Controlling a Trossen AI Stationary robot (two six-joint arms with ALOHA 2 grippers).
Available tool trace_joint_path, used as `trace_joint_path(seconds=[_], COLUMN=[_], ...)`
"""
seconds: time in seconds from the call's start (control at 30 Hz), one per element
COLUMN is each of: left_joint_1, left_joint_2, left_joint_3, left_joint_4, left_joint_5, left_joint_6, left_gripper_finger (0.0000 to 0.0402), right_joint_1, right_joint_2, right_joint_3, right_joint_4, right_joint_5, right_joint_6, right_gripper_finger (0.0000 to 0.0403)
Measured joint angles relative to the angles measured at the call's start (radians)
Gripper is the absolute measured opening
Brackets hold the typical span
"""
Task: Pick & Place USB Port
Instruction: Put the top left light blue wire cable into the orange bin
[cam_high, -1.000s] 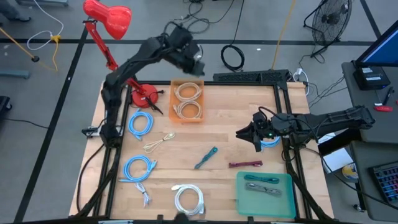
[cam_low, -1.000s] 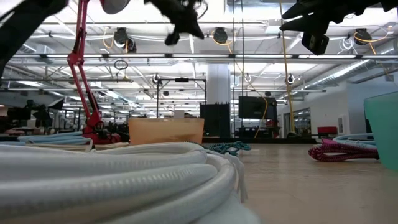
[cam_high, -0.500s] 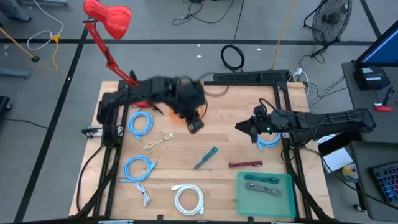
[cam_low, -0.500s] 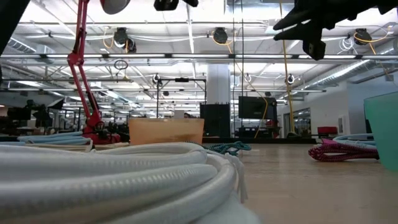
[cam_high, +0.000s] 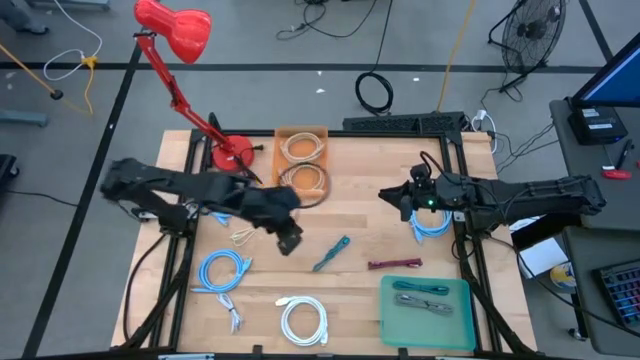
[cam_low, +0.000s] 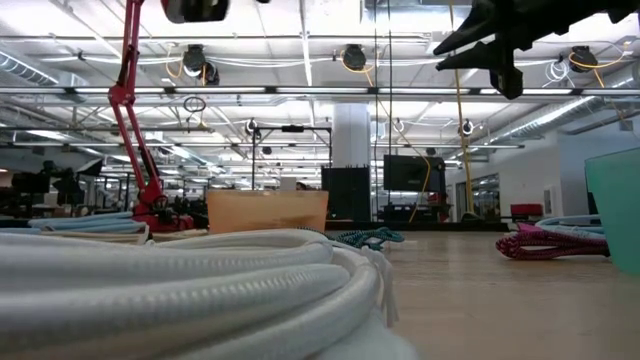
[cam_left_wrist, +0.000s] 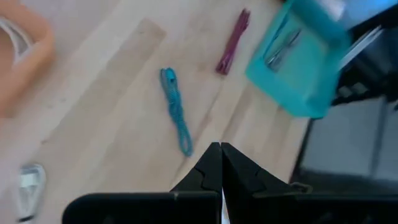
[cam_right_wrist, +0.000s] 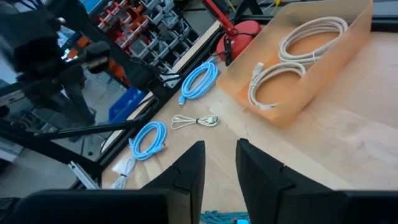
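Observation:
My left gripper (cam_high: 289, 241) hangs shut over the middle of the table, between the beige cable (cam_high: 246, 233) and the teal braided cable (cam_high: 331, 253); its wrist view shows closed fingertips (cam_left_wrist: 219, 155) above that teal cable (cam_left_wrist: 175, 112). My right gripper (cam_high: 386, 197) is open and empty above the table's right half, its fingers (cam_right_wrist: 186, 168) pointing toward the orange tray (cam_right_wrist: 314, 62). That tray (cam_high: 302, 160) holds two white coils. A maroon cable (cam_high: 394, 264), blue coils (cam_high: 222, 270) and a white coil (cam_high: 303, 320) lie flat on the wood.
A teal tray (cam_high: 425, 310) with a cable in it sits at the near right corner. A red desk lamp (cam_high: 172, 30) stands on its base (cam_high: 232, 155) at the far left. Another blue coil (cam_high: 432, 225) lies under the right arm. Bare wood shows between the orange tray and the teal cable.
My left arm has swung from above the orange tray's far end toward the near edge and down, over the tray, and now hangs well above the table's middle. My right gripper has drifted slightly toward the far edge. No cable has moved.

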Motion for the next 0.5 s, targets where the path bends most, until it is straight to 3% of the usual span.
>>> trace_joint_path(seconds=[0.23, 0.37, 0.5], left_joint_1=[0.028, 0.08, 0.13], left_joint_2=[-0.293, -0.398, -0.467], left_joint_3=[-0.445, -0.633, -0.729], left_joint_4=[0.325, 0.473, 0.558], left_joint_5=[-0.127, -0.116, -0.088], left_joint_6=[-0.137, -0.204, -0.229], left_gripper_finger=[0.0, 0.0002, 0.0003], right_joint_1=[-0.005, -0.05, -0.086], right_joint_2=[0.0, 0.001, 0.04], right_joint_3=[0.0, 0.0, 0.064], right_joint_4=[0.084, 0.203, 0.215], right_joint_5=[-0.033, -0.147, -0.312], right_joint_6=[-0.084, -0.127, -0.139], right_gripper_finger=[0.0084, 0.0084, 0.0084])
